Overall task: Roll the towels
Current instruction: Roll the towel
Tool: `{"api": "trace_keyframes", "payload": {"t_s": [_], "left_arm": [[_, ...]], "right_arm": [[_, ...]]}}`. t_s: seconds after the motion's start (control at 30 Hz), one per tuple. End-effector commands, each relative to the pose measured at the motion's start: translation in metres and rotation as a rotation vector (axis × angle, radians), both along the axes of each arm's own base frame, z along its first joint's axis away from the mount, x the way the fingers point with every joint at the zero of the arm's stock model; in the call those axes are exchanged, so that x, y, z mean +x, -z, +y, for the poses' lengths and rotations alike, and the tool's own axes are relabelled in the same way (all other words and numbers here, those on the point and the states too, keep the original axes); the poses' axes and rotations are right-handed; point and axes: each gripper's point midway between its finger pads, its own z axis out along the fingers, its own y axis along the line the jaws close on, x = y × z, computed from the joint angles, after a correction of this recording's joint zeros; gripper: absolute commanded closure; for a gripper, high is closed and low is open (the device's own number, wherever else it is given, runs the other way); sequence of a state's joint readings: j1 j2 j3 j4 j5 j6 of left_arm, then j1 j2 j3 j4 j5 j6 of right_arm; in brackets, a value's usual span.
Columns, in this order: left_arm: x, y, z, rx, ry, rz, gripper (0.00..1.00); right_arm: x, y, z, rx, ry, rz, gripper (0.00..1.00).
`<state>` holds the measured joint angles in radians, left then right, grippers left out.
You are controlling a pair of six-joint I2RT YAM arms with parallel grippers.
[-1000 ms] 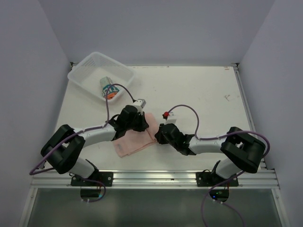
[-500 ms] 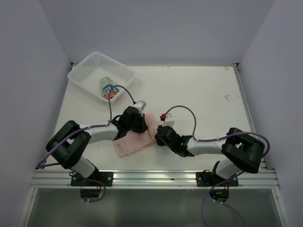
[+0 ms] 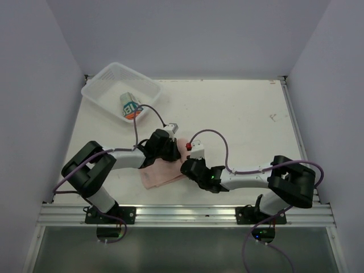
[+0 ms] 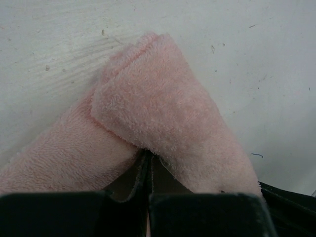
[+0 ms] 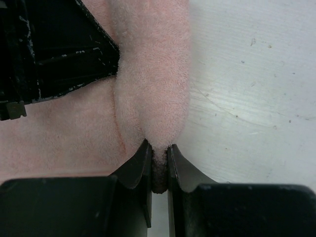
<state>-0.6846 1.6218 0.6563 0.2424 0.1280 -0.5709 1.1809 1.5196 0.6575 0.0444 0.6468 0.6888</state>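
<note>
Now my left gripper (image 4: 148, 159) is clamped shut on a folded corner of the pink towel (image 3: 161, 172), left of centre by the worktop's (image 3: 239, 114) near edge. My right gripper (image 5: 158, 154), nearly closed, nips its edge. Rolling has barely begun, I judge; next, both should turn that fold over evenly.

The pink towel (image 4: 163, 113) is fuzzy terry cloth and the table (image 4: 256, 59) is matt, scuffed white.
</note>
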Motion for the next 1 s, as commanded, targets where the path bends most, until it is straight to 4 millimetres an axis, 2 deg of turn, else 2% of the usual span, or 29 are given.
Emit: {"api": "trace_keyframes", "payload": {"t_s": [0.0,0.13,0.27,0.53,0.6,0.7,0.73,0.83,0.97], "left_arm": [[0.005,-0.007,-0.015,-0.060,0.005,-0.011,1.00],[0.002,-0.009,-0.023,-0.084,0.022,-0.003,1.00],[0.001,-0.016,-0.029,-0.102,0.037,-0.009,1.00],[0.003,-0.014,-0.026,-0.068,0.016,0.017,1.00],[0.004,-0.019,-0.026,-0.062,0.016,0.010,1.00],[0.014,-0.024,-0.012,0.008,-0.039,-0.020,0.95],[0.014,-0.027,-0.007,0.027,-0.051,-0.021,0.89],[0.019,-0.036,0.002,0.030,-0.081,-0.031,0.82],[0.028,-0.041,0.019,0.019,-0.121,-0.023,0.77]], "right_arm": [[0.003,-0.002,-0.023,-0.188,0.033,-0.058,1.00],[0.005,-0.008,-0.028,-0.294,0.044,-0.106,1.00],[-0.001,-0.009,-0.022,-0.409,0.018,-0.154,1.00],[-0.006,-0.016,-0.016,-0.570,0.015,-0.274,1.00],[-0.006,-0.020,-0.016,-0.599,0.021,-0.283,1.00],[-0.006,-0.019,-0.016,-0.617,0.035,-0.288,1.00],[-0.006,-0.018,-0.017,-0.627,0.037,-0.287,1.00],[-0.006,-0.016,-0.018,-0.638,0.049,-0.288,1.00],[-0.006,-0.012,-0.020,-0.654,0.052,-0.283,1.00]]}}
